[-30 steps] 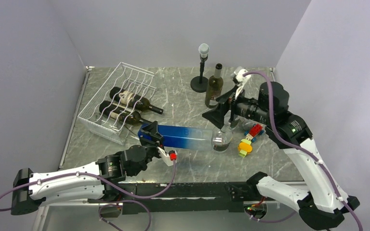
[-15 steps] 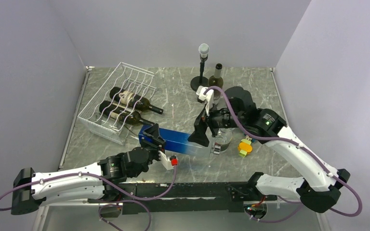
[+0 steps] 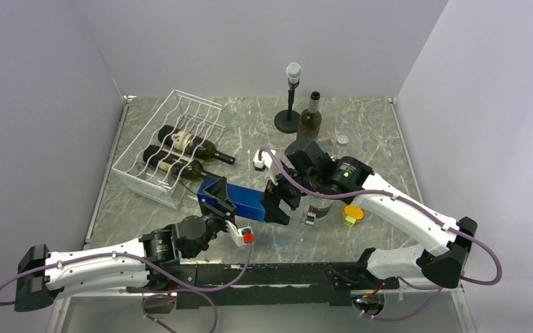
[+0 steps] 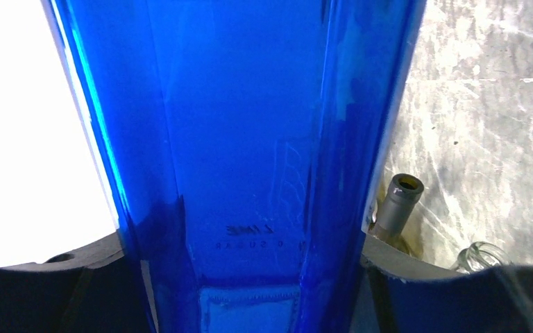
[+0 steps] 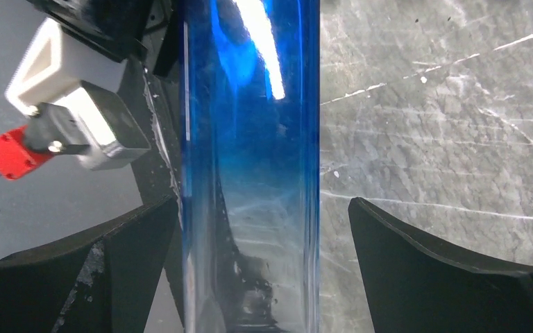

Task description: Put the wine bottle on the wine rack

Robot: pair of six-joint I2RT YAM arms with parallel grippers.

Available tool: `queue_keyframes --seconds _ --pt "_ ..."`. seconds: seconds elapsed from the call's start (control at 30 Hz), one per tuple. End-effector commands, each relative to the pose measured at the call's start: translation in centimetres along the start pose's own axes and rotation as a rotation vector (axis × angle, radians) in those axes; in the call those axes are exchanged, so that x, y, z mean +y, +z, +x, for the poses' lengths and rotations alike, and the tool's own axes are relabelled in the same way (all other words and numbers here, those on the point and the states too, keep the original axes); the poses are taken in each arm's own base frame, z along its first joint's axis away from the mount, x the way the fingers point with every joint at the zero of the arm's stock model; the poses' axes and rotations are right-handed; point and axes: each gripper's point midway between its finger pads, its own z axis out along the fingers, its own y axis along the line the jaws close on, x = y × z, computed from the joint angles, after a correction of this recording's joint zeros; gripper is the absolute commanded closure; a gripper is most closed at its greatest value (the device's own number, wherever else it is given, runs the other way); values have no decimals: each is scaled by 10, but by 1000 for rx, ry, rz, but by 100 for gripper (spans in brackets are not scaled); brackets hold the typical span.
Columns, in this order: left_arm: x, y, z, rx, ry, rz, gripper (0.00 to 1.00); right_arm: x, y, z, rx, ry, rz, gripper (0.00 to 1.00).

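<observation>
The wine rack (image 3: 198,105), white wire, holds two dark bottles (image 3: 189,147). The wine bottle (image 3: 248,199), translucent blue and square-sided: left gripper (image 3: 216,201) clamped on its end, right gripper (image 3: 277,205) spread wide astride it.

**Robot lab test cell, for sure**

Blank pale walls (image 3: 264,41) box in one marble-look table (image 3: 250,132), left arm (image 3: 97,260) and right arm (image 3: 402,215) bolted at its near edge, purple cables (image 3: 497,262) trailing loose. Props are a random mix: a white wine rack (image 3: 139,163), toy bricks (image 3: 352,211), a mic-like thing on a stand (image 3: 291,97).
</observation>
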Motion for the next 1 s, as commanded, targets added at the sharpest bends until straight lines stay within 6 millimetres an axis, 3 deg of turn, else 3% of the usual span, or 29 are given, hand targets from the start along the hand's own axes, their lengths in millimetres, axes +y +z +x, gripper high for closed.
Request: queue_keyframes --seconds 0.0,0.27,0.8,0.9,0.97 --pt "73 -18 -1 -32 -172 -259 99 -6 6 7 28 -33 38 0" --pt "80 -23 1 -29 -212 -261 99 3 18 20 69 -23 13 3" --pt "88 -21 7 28 -340 -265 99 -8 29 34 156 13 99 45" --pt "89 -21 7 29 -351 -261 99 -8 30 33 155 13 92 61" --pt "88 -20 7 35 -356 -256 99 -7 31 32 156 10 85 93"
